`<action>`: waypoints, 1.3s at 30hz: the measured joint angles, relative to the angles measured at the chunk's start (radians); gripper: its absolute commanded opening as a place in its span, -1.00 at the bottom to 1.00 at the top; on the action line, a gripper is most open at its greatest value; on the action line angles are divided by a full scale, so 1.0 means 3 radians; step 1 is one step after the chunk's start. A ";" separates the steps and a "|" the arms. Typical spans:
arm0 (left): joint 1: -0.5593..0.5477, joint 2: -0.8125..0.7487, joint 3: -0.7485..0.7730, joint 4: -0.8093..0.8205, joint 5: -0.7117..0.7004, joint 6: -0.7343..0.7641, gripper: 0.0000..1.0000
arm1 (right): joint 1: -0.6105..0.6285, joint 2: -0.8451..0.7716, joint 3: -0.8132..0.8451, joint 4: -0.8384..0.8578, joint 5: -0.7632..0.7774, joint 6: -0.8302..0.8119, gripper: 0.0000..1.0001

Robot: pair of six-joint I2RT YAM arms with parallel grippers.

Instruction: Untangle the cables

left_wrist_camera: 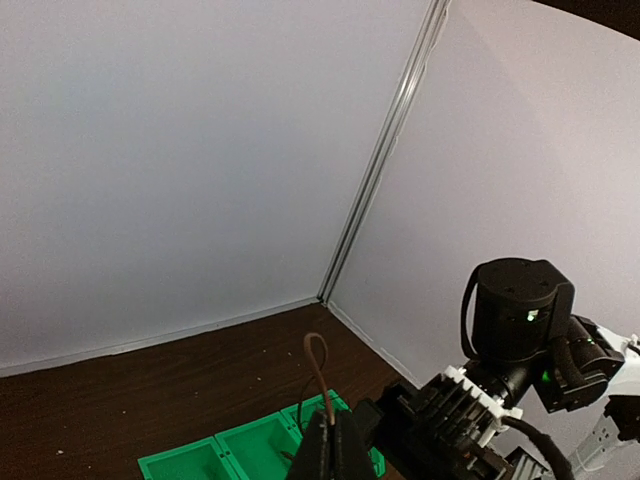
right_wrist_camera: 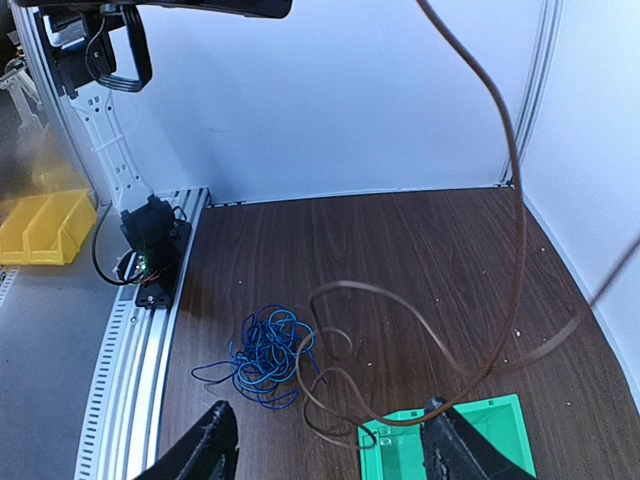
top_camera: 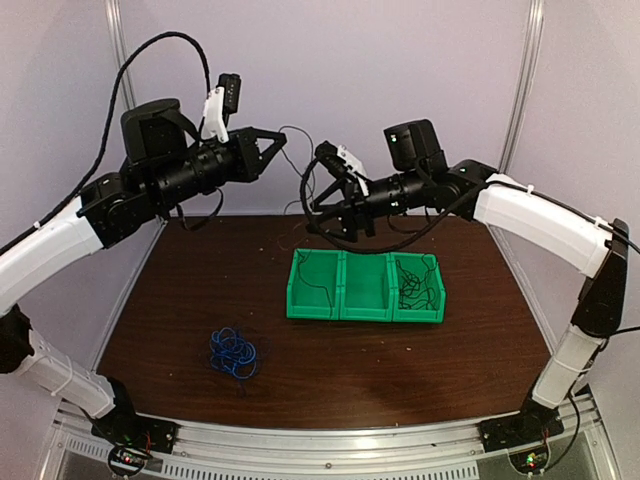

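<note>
**Top view.** A green bin (top_camera: pixel 365 302) with three compartments was set on the brown table (top_camera: pixel 200 290). A tangle of blue cables (top_camera: pixel 233 352) was located on the table in front of the bin and to its left, well apart from it. A bunch of dark cables (top_camera: pixel 415 285) was contained in the bin's right compartment. A single dark cable (top_camera: pixel 318 285) was seen in its left compartment. Both grippers were positioned high behind the bin. The left gripper (top_camera: pixel 283 143) was above and to the left of the bin's left end. The right gripper (top_camera: pixel 316 190) was above the bin's back left corner. A thin brown cable (top_camera: pixel 298 134) was strung from the left gripper toward the right gripper.

**Left wrist view.** The left jaws were seen clenched on the brown cable. A narrow loop of that cable stood up from the fingertips. The bin was visible just beyond and below them.

**Right wrist view.** The right fingers (right_wrist_camera: pixel 215 445) were spread wide, so the jaws were released, and nothing was seen gripped between them. The brown cable was seen dropping from the top of the picture. It curled into loops over the table between the bin's corner and the blue cables. Contact between those loops and the table could not be determined.
</note>
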 measured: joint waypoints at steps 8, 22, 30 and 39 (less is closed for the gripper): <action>0.0000 0.0095 -0.0004 0.0136 0.0215 -0.0168 -1.00 | 0.0050 0.0181 0.0061 0.0223 0.0081 0.0359 0.02; 0.0000 0.0090 -0.0097 0.0313 0.0273 -0.0281 -1.00 | -0.0050 0.0182 0.0061 0.0561 0.0324 0.0903 -0.27; 0.0000 0.0085 -0.0104 0.0322 0.0273 -0.0281 -1.00 | -0.0135 0.0182 0.0055 0.0577 0.0450 0.0907 -0.43; 0.0000 0.0085 -0.0104 0.0323 0.0273 -0.0282 -1.00 | -0.0136 0.0178 0.0020 0.0577 0.0430 0.0809 -1.00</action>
